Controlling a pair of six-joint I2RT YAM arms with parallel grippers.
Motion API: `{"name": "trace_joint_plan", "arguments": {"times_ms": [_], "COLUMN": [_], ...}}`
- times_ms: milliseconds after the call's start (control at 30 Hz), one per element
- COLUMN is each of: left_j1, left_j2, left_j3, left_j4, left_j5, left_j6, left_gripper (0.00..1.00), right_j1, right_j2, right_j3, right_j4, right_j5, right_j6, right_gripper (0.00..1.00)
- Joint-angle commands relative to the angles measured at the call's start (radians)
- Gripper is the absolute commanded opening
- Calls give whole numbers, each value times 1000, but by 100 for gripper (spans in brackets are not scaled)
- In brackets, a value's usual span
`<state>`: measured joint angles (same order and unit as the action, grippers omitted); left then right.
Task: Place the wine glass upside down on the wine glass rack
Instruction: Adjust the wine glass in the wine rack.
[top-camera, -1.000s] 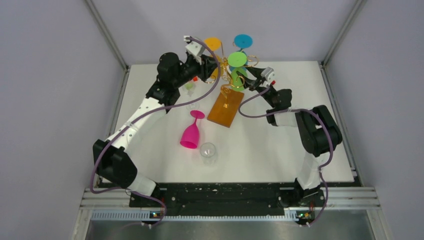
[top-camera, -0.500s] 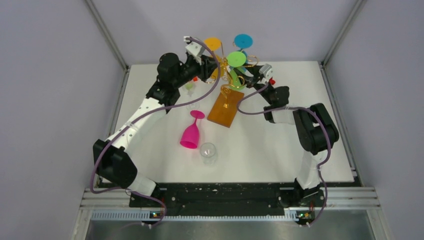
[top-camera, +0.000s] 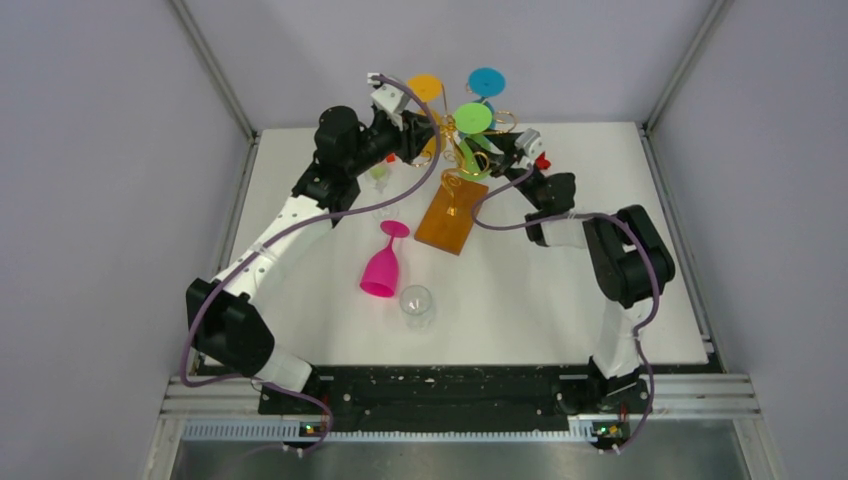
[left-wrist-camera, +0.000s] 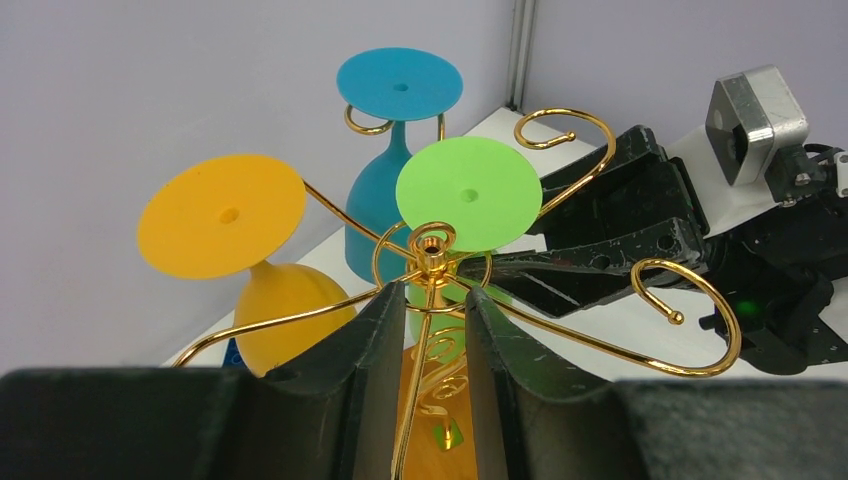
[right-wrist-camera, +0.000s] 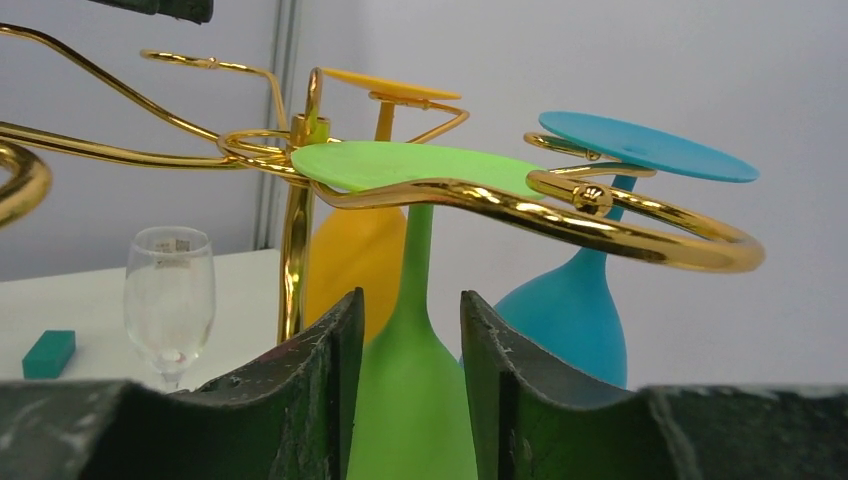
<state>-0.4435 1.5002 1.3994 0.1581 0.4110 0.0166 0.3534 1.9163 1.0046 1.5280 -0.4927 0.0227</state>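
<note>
Placement looks nearly finished. The green wine glass (right-wrist-camera: 415, 420) hangs upside down on the wine glass rack (top-camera: 452, 215), with its flat foot resting on 1 curled gold arm and its stem dropping through the loop. The right gripper (right-wrist-camera: 405, 310) is part open around it where the stem widens into the bowl. The left gripper (left-wrist-camera: 435, 295) straddles the rack's central post. Its fingers hide the lower post, so I cannot tell if they pinch it. 2 more glasses, the orange glass (left-wrist-camera: 222, 215) and the blue glass (left-wrist-camera: 400, 85), hang on neighbouring arms. What comes next, I judge, is for the right gripper to close on the green glass without dragging the foot off its arm. A pink glass (top-camera: 382, 265) and a clear glass (top-camera: 416, 302) lie on the desk (top-camera: 560, 300), well apart from the rack.
</note>
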Motion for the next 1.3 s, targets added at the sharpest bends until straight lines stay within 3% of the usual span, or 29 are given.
{"name": "trace_joint_plan", "arguments": {"times_ms": [0,467,967,1267], "left_j1": [7,11,14,14], "left_j2": [-51,-56,-53,-54], "left_j3": [0,-4,-7,-7], "left_j4": [53,54,57,60], "left_j5": [10,9,13,17], "left_j6": [-8,-7,-12,-13], "left_gripper": [34,34,34,34], "right_j1": [16,26,35,36], "right_j2": [25,35,1,-47], "right_j3": [55,96,68,29], "right_j4": [167,148,160,181], "right_j5": [2,2,47,94], "right_j6": [14,16,4,29], "right_gripper": [42,29,2,0]}}
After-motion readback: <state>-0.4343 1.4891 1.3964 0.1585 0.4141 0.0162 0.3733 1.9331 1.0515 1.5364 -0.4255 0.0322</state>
